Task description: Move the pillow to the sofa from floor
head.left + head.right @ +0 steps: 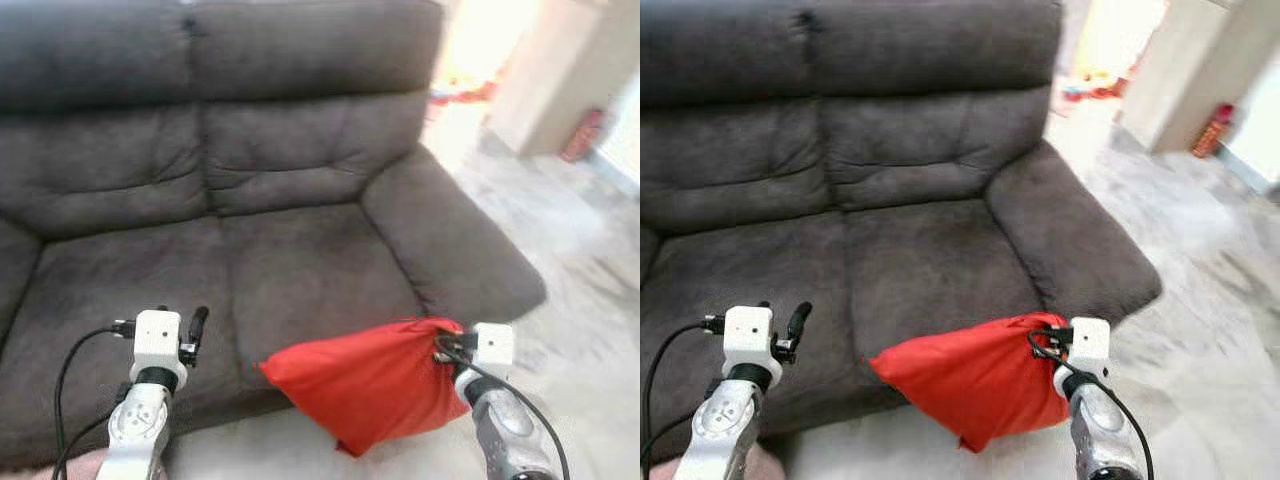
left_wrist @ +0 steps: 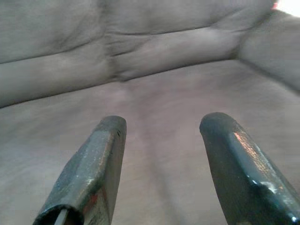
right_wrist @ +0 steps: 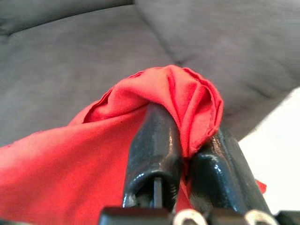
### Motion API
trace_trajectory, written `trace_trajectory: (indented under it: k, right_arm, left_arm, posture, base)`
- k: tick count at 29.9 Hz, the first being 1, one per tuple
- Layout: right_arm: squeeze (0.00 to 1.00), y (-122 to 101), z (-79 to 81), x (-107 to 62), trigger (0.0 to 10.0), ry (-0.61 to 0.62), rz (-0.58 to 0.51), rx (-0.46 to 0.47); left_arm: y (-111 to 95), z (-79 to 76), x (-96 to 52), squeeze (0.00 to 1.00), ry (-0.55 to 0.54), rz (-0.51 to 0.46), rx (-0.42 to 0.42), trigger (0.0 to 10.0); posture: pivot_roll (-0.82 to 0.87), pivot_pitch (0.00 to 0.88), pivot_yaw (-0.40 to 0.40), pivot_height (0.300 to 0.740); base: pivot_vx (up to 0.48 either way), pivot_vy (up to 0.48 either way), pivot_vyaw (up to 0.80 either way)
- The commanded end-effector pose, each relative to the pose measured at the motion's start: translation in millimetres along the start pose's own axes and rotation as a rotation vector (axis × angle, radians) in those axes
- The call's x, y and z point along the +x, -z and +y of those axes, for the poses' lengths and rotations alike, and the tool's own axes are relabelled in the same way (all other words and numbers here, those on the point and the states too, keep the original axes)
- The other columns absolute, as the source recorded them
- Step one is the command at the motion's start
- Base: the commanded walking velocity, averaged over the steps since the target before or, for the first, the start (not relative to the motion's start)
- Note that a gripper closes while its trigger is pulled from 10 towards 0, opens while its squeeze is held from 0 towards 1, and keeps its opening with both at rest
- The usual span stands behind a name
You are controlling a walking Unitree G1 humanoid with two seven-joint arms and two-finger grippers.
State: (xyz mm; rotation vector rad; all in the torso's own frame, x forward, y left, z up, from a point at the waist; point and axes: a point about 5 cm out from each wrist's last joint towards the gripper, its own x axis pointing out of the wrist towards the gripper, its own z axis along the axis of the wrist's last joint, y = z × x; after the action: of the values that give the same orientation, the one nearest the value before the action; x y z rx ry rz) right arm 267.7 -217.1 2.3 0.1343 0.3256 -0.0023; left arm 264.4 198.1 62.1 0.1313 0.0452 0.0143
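Right gripper (image 3: 185,154) raised at the sofa's front edge, fingers clenched on a bunched corner of the red pillow (image 1: 370,385); pillow hangs from that grip, off the floor, its body against the seat front; left gripper (image 2: 161,164) held level over the left seat cushion, fingers spread, holding nothing; sofa (image 1: 250,200) dark grey, two seats, padded arm on the right; pale marbled floor (image 1: 590,300) beyond; bright doorway and small red object (image 1: 583,135) by the wall, blurred.
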Motion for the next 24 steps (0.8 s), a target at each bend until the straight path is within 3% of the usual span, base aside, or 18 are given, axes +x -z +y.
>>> trace_trajectory:
  k: [1,9,12,13,18,22,24]
  right_arm:
    - [0.00,-28,-0.7,7.9,10.0,0.004,-0.127,-0.007]
    - [0.00,-34,8.9,8.4,10.0,-0.088,-0.140,-0.088]
    - [0.00,-38,9.6,8.5,10.0,-0.115,-0.148,-0.115]
    - [0.00,-44,9.4,9.1,10.0,-0.133,-0.160,-0.125]
    - [0.00,-55,13.2,10.4,10.0,-0.209,-0.171,-0.171]
    - [0.00,-60,21.3,8.1,10.0,-0.372,-0.127,-0.310]
    - [0.00,-60,22.6,7.0,10.0,-0.425,-0.101,-0.361]
  left_arm:
    - [0,4.0,-1.1,0.00,-0.001,-0.001,-0.002,10.0]
    - [7,17.8,-1.9,0.00,0.106,0.069,0.062,10.0]
    - [11,17.0,-2.9,0.00,0.180,0.098,0.103,10.0]
    - [14,14.6,-5.1,0.00,0.251,0.127,0.129,10.0]
    - [18,11.5,-7.9,0.00,0.353,0.172,0.135,10.0]
    - [22,2.9,-16.7,0.00,0.539,0.220,0.210,10.0]
    - [24,3.0,-18.7,0.00,0.571,0.233,0.237,10.0]
  posture:
    - [0.16,0.050,-0.089,0.740]
    - [0.15,0.055,-0.087,0.740]
    - [0.15,0.055,-0.087,0.740]
    - [0.15,0.055,-0.087,0.740]
    - [0.15,0.051,-0.089,0.740]
    - [0.15,0.047,-0.093,0.740]
    - [0.15,0.048,-0.093,0.740]
  base:
    - [0.000,0.000,-0.80]
    - [0.000,0.000,-0.77]
    - [0.000,0.000,0.00]
    - [0.000,0.000,0.00]
    - [0.000,0.000,0.00]
    - [0.000,0.000,0.00]
    - [0.000,0.000,0.00]
